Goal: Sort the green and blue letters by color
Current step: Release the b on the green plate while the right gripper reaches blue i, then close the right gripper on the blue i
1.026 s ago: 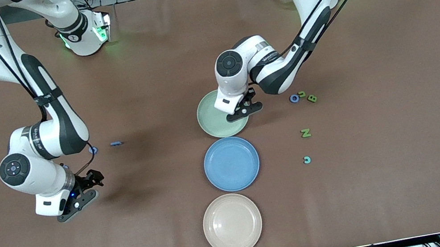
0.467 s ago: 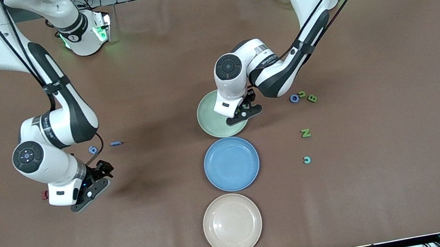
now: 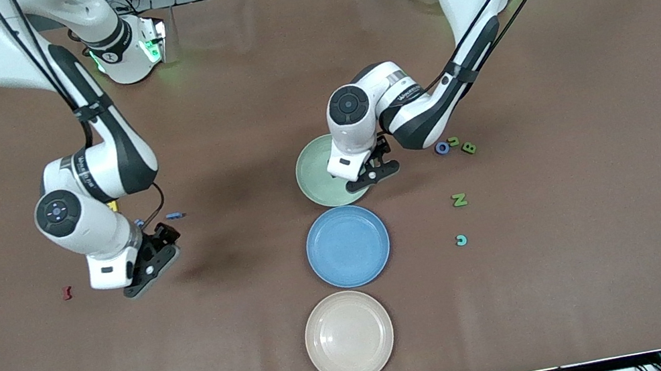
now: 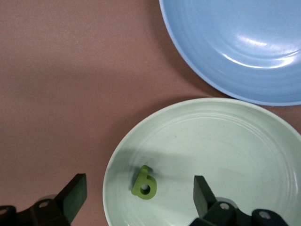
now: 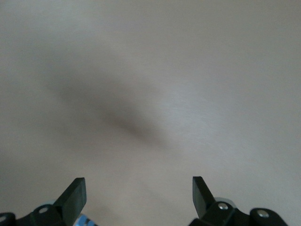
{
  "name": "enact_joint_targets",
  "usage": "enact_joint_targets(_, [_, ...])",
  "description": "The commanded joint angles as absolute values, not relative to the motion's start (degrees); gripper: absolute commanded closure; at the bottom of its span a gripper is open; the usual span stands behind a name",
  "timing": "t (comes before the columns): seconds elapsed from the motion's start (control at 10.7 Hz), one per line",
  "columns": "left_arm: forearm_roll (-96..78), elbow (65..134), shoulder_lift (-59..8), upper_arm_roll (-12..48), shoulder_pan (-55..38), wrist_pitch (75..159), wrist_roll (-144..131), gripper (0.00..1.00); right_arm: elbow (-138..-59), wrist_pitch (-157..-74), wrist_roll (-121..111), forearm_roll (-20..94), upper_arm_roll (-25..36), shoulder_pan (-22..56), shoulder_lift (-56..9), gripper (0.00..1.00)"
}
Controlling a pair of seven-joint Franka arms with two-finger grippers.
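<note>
Both pincers gape empty, left pincer (image 4: 138, 197) over green plate (image 4: 244, 141), right pincer (image 5: 138, 200) over brown table (image 5: 150, 70).

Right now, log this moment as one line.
left hand open over green plate | green letter on plate | right hand open, empty, over bare table

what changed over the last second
The left gripper opened over the green plate, leaving a green letter lying in it. The right gripper moved toward the plates, uncovering a dark red piece. Plates and other letters stayed put.
</note>
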State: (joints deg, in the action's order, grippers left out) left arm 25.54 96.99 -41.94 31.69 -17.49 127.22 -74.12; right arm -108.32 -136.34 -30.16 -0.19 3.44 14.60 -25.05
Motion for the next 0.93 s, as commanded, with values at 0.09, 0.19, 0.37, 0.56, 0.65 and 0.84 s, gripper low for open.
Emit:
enact_joint_targets(0.09, [24.96,96.06,-42.45,30.41,-17.84,127.09,-74.88,0.00,-111.36,-133.60,-43.12,-0.09,3.60,19.86,-22.41,0.00])
enact_joint_targets(0.19, [24.96,96.06,-42.36,30.41,-17.75,127.09,-74.88,0.00,-111.36,-133.07,-47.77,-0.17,3.52,20.04,-22.41,0.00])
enact_joint_targets(0.37, [24.87,96.06,-42.54,29.45,-17.84,127.70,-74.88,0.00,-111.36,-131.75,-56.73,-0.09,3.52,20.04,-22.24,0.00])
enact_joint_targets(0.56, [24.87,96.06,-42.45,29.18,-17.75,128.41,-74.97,0.00,-112.40,-130.43,-63.61,-0.09,3.52,19.78,-21.71,0.00])
enact_joint_targets(0.65, [24.87,96.06,-42.45,29.18,-17.67,128.41,-74.97,0.00,-114.24,-130.69,-66.42,-0.09,3.52,19.51,-20.58,0.00])
enact_joint_targets(0.84, [24.79,95.89,-42.45,29.00,-17.58,128.41,-74.97,0.00,-117.75,-131.22,-70.04,-0.09,3.60,18.64,-18.64,0.00])
